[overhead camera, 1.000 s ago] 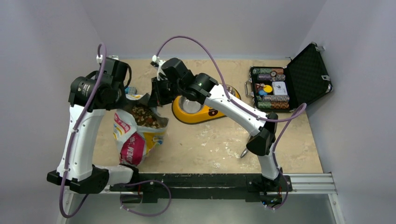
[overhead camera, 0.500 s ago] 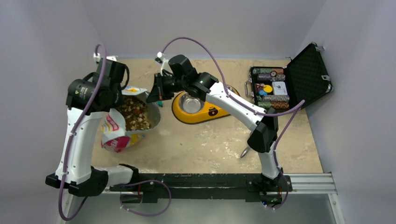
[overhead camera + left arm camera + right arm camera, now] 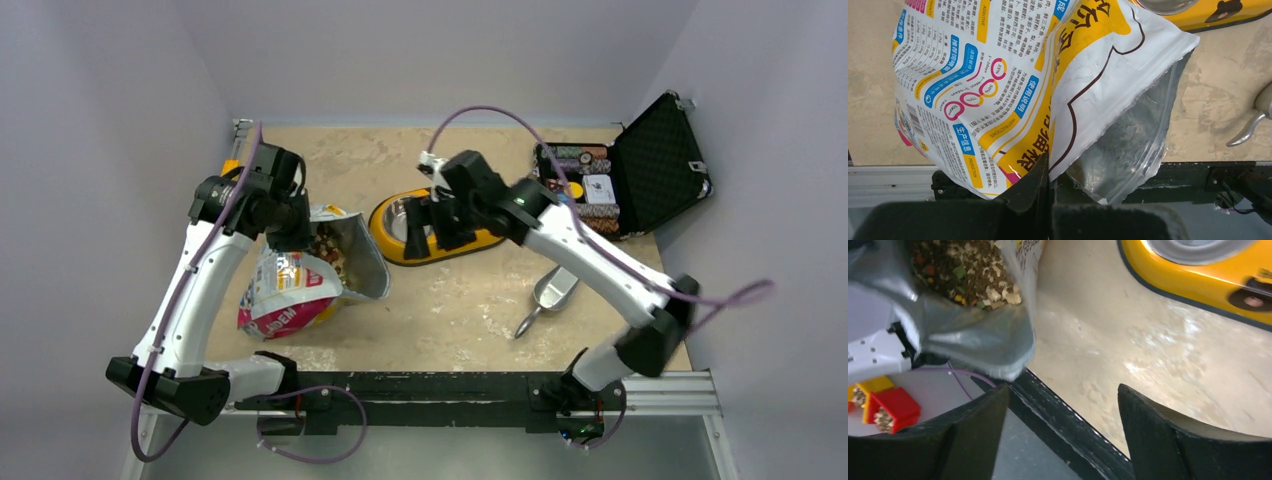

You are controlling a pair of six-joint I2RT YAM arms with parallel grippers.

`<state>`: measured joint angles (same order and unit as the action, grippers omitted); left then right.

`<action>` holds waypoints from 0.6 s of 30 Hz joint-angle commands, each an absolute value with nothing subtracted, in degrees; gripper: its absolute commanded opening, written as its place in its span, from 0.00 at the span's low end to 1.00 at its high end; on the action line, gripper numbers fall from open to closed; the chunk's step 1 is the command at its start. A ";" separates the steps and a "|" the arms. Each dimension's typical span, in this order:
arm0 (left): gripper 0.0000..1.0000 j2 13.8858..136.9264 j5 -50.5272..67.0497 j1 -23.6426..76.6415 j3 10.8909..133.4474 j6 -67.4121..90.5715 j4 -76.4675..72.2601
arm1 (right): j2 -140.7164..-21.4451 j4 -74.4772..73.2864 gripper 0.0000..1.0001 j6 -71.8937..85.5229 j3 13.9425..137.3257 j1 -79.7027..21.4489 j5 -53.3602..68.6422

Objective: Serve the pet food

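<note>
Top external: bag [image 3: 285,290] of kibble [image 3: 330,250] is held pinched by left gripper [image 3: 1048,172]; scoop [image 3: 548,298] is laid diagonally right of bowl [image 3: 395,245], which is nearest the wide-open right gripper [image 3: 1063,392].

Left arm [image 3: 200,285] and right arm [image 3: 600,268]: white link shells, black joint housings. Purple cable [image 3: 490,108] trails behind each claw. Green indicator [image 3: 519,199] lit behind right claw [image 3: 1063,395]. Fingers [image 3: 1168,440] matte black.

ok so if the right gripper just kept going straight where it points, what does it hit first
Probably bare table between the food bag and the yellow bowl stand; the open right gripper has nothing between its fingers. Depth is unclear.
</note>
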<state>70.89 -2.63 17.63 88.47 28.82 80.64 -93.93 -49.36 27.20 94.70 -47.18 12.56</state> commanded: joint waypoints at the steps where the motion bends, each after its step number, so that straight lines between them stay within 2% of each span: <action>1: 0.00 70.19 5.80 17.49 88.91 28.82 74.46 | -73.48 -50.51 0.86 26.64 81.55 -47.24 4.33; 4: 0.00 70.08 9.99 17.50 86.58 29.65 71.83 | -65.13 -49.86 0.86 31.36 72.22 -47.00 2.45; 7: 0.00 72.20 17.78 17.60 83.13 35.05 68.29 | -60.92 -53.87 0.86 37.14 68.89 -46.76 -0.39; 9: 0.00 73.86 27.98 19.19 73.70 43.86 54.58 | -57.16 -55.85 0.86 41.58 66.95 -46.63 -4.31; 11: 0.00 78.22 29.53 23.50 64.16 50.73 39.15 | -53.57 -57.34 0.89 44.38 64.62 -45.66 -7.64; 14: 0.00 85.46 27.75 29.36 66.93 48.20 45.45 | -50.25 -58.27 0.90 45.77 60.32 -41.08 -7.87; 18: 0.00 78.16 21.63 30.66 70.45 43.33 51.61 | -48.49 -59.80 0.89 48.39 54.44 -35.87 -5.09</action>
<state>87.79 20.40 29.54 66.61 43.86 52.82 -50.70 -57.95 43.20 58.72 -39.46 -4.19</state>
